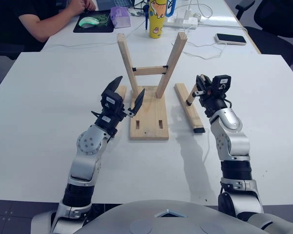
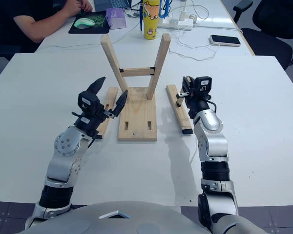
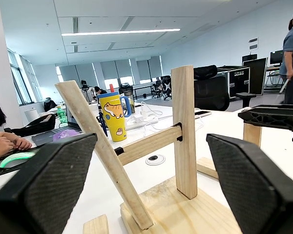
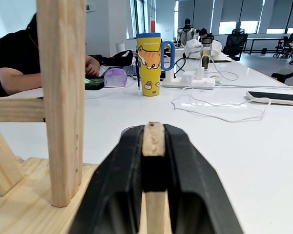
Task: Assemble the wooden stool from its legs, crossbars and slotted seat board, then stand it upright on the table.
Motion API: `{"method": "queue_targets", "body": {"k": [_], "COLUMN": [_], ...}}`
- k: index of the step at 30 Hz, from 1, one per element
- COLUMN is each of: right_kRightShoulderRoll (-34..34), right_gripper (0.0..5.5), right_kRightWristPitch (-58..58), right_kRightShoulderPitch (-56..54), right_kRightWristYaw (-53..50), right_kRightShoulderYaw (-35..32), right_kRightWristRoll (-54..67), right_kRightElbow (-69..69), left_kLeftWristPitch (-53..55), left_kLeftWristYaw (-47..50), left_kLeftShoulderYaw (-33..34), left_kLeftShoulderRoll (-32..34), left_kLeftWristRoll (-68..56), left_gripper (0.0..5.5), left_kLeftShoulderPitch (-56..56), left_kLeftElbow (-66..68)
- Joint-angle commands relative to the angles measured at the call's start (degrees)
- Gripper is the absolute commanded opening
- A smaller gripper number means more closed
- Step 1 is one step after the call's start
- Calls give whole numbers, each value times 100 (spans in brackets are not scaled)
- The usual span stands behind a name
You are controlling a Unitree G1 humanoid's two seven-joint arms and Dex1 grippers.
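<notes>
Pale pine slotted seat board (image 1: pixel 149 122) lies flat on the white table (image 1: pixel 49 97), with two slanted wooden legs (image 1: pixel 172 63) standing on it, joined by a wooden crossbar (image 1: pixel 149 70). The left gripper (image 1: pixel 131 84) hovers at its left edge, jaws spread (nothing between them). The right gripper (image 1: pixel 201 87) clenches a short wooden bar (image 4: pixel 153 132) rising from a loose wooden leg (image 1: pixel 189 108) lying just right of the board.

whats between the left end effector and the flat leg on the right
The slotted seat board, with two upright legs on it, in the left eye view.
</notes>
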Motion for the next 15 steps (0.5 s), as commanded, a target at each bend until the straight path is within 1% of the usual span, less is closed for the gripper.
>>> {"method": "queue_targets", "body": {"k": [1,2,6,10,13,15], "right_kRightShoulderRoll": [25,35,-15,-67,-183,-264], "right_gripper": [112,131,131,131,131,131], "right_kRightWristPitch": [252,231,201,473,815,1007], "right_kRightShoulderPitch": [334,299,170,-98,-656,-1121], "right_kRightWristYaw": [-17,-20,11,139,114,48], "right_kRightShoulderYaw": [36,-3,-172,-367,-525,-609], "right_kRightWristRoll": [-134,-131,-64,269,536,601], "right_kRightElbow": [198,178,-54,-712,-1110,-1088], "left_kLeftWristPitch": [-25,-37,-57,-97,-134,-154], "left_kLeftWristYaw": [5,-12,-32,2,51,77], "left_kLeftShoulderYaw": [-35,-53,-83,-77,-90,-98], "left_kLeftShoulderRoll": [14,23,29,26,-4,-24], "left_kLeftWristRoll": [79,84,73,94,133,152], "left_gripper": [415,415,415,415,415,415], "left_kLeftShoulderPitch": [-8,4,44,90,144,152], "left_kLeftElbow": [19,10,0,23,34,53]}}
